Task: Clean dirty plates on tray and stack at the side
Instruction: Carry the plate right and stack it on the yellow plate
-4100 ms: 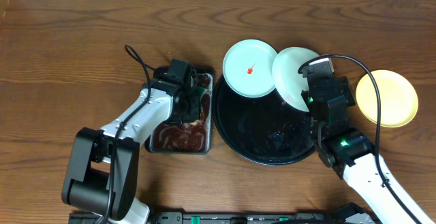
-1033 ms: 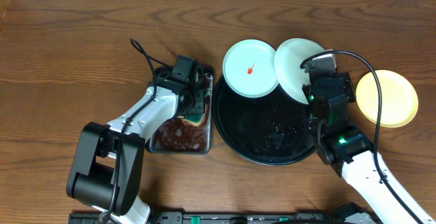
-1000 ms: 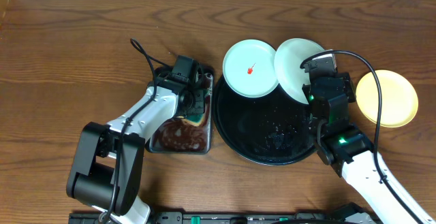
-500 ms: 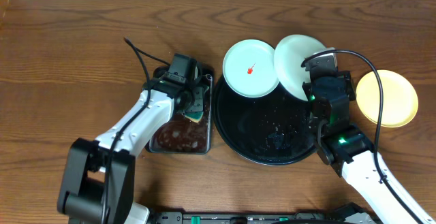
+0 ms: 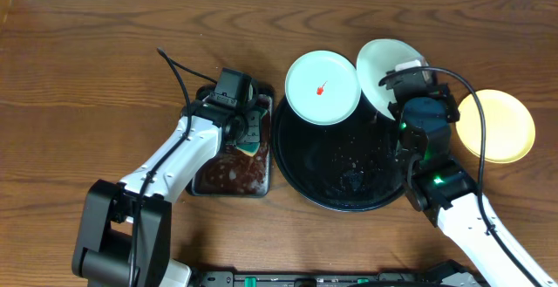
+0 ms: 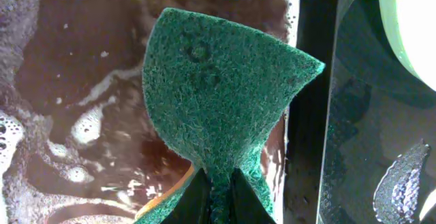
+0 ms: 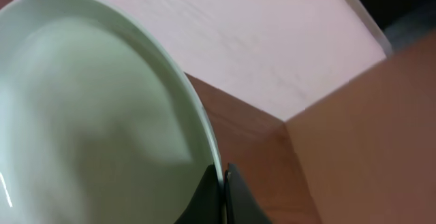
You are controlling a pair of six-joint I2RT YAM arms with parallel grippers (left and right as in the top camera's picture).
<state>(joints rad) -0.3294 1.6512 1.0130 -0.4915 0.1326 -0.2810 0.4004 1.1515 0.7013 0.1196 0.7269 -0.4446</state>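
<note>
A: What is changing now?
B: Our right tool [image 7: 221, 182], pinching the plate [image 7: 102, 115] rim, is raising it further at the tray [image 5: 305, 174] edge. Our left tool [image 6: 216, 186] is pinching the sponge [image 6: 218, 94] above the pan [image 5: 228, 178].
A: So we are probably done scrubbing that plate.

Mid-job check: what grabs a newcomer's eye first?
The left end effector pinches a green sponge over the pan of brown liquid. The right end effector holds a pale blue plate tilted at the far right rim of the black tray, beside a red-smudged plate.
</note>
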